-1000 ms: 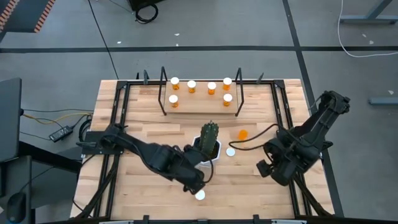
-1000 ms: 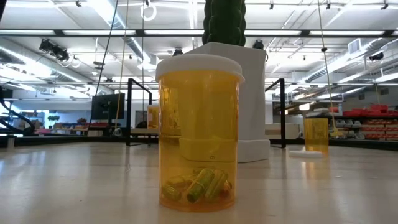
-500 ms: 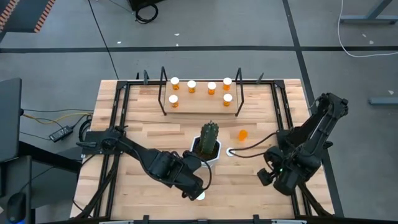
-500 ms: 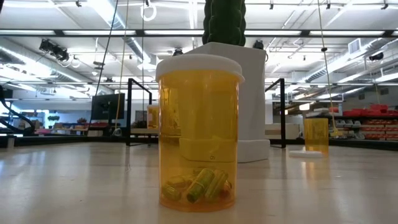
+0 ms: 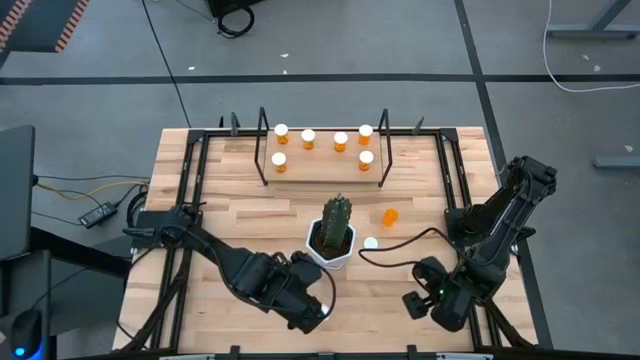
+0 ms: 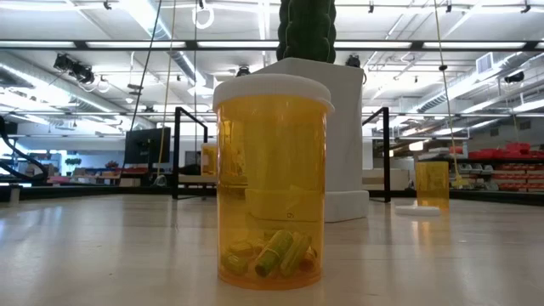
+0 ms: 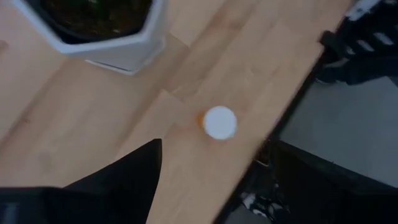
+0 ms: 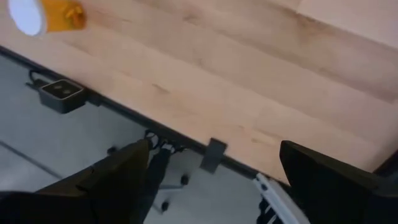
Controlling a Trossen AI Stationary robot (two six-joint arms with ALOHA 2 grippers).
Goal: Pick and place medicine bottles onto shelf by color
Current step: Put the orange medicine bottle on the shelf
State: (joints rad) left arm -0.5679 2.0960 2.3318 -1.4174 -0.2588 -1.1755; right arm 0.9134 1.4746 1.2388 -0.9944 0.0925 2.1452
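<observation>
Several orange medicine bottles with white caps stand on the wooden shelf (image 5: 322,160) at the table's far side. One bottle (image 7: 219,122) stands on its base near the table's near edge and fills the low view (image 6: 272,178). It also shows in the right wrist view (image 8: 46,15). My left gripper (image 5: 316,312) hangs open above it, touching nothing. My right gripper (image 5: 414,302) is open and empty over the near right of the table. One more bottle, upright and open, and a loose white cap rest on the table right of the cactus.
A green cactus in a white pot (image 5: 333,235) stands mid-table, just behind the near bottle (image 6: 340,136). The table's near edge (image 8: 186,140) lies close under both grippers. A black frame (image 5: 455,190) runs along the table's sides.
My left gripper has gone toward the table's near edge, over the near bottle. My right gripper has gone toward the near edge and a little toward the left. The bottles have kept still.
</observation>
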